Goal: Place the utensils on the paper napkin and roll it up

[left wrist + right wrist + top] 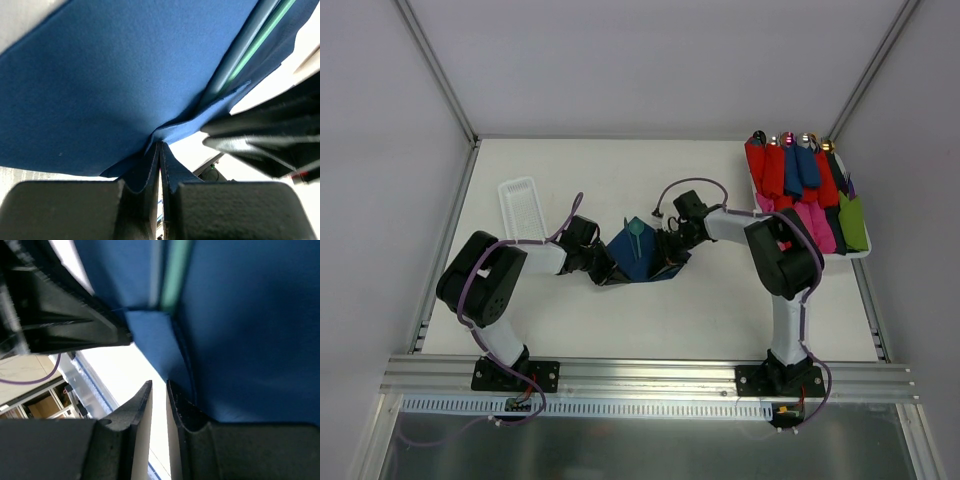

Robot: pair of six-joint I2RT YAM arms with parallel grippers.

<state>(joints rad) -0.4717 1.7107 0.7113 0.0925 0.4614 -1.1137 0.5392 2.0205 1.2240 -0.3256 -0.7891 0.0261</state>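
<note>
The paper napkin (642, 262) lies at the middle of the table (620, 170), between the 2 grippers, with the teal utensils (636, 232) on it, their ends pointing away from the arms. The left gripper (160, 148) has its fingers pressed together, seemingly pinching a bunched corner of the napkin, though the close view is blurred. The right gripper (158, 386) sits just beside the napkin's other edge, its fingers narrowly apart with bare table showing between them.
</note>
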